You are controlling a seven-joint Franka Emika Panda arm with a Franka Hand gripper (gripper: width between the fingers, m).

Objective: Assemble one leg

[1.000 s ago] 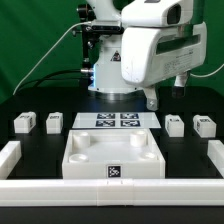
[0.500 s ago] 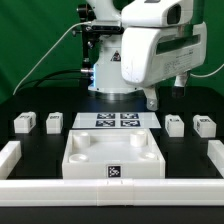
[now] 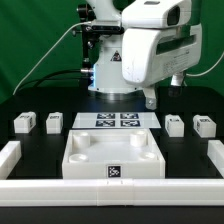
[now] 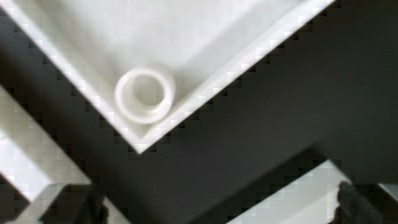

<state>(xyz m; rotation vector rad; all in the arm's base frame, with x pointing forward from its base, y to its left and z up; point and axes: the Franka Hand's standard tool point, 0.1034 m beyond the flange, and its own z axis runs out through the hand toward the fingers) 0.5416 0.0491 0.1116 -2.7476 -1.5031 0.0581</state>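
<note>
Four small white legs with tag marks lie on the black table. Two are at the exterior view's left (image 3: 24, 123) (image 3: 53, 122) and two at its right (image 3: 175, 125) (image 3: 203, 125). The large white tabletop (image 3: 85, 158) lies in front of them, and one of its corners with a round socket (image 4: 144, 92) fills the wrist view. My gripper (image 3: 150, 99) hangs above the table near the tabletop's front right corner, clear of every leg. In the wrist view the gripper (image 4: 217, 210) is open and empty, with its dark fingers (image 4: 63, 205) wide apart.
White rails border the table at the front (image 3: 110, 192), the left (image 3: 8, 154) and the right (image 3: 215, 155). The arm's base and cables stand behind the marker board against a green backdrop.
</note>
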